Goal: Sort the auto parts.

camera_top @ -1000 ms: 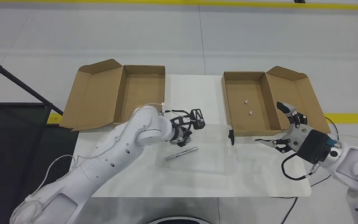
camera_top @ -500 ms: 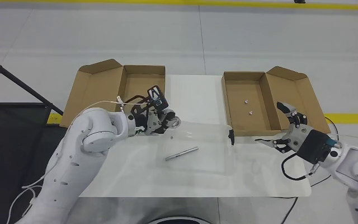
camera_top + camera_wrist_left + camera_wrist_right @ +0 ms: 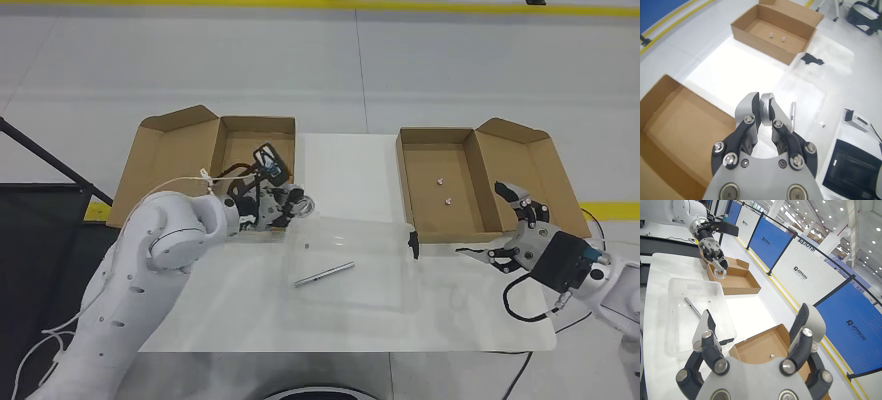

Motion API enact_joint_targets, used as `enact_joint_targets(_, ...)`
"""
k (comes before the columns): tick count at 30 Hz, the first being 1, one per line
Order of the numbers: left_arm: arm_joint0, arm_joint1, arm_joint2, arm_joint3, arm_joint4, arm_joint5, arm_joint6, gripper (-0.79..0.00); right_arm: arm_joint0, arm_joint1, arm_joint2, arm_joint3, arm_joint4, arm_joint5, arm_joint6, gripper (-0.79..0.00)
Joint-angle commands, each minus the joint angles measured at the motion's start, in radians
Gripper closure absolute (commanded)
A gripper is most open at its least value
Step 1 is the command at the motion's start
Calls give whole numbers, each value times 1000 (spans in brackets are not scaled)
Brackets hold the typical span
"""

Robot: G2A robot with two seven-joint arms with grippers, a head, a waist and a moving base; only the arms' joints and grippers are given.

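Left gripper (image 3: 762, 103) pinches a flat, silvery metal ring (image 3: 765, 113) near the plain brown cardboard box (image 3: 668, 113); right gripper (image 3: 756, 311) gapes wide, empty.

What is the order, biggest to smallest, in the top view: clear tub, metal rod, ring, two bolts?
1. clear tub
2. metal rod
3. ring, held up nearer the camera, yet smaller than the rod
4. two bolts, alike in size

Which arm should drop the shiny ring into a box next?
Left. The left gripper is shut on the ring and hangs right beside the left box. The right gripper is open, holds nothing, and sits across the table by the right box.
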Motion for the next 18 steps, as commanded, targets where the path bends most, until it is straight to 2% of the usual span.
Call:
enact_joint_targets(1, 3, 2, -19, 8, -1, 16, 34, 0, 0, 0, 0, 0, 0, 0, 0, -785)
enact_joint_targets(5, -1, 11, -62, 28, 155, 89, 46, 0, 0, 0, 0, 0, 0, 0, 0, -785)
enact_joint_targets(8, -11, 13, -59, 54, 275, 135, 53, 0, 0, 0, 0, 0, 0, 0, 0, -785)
enact_joint_targets(18, -99, 9, 28, 185, 595, 187, 47, 0, 0, 0, 0, 0, 0, 0, 0, -785)
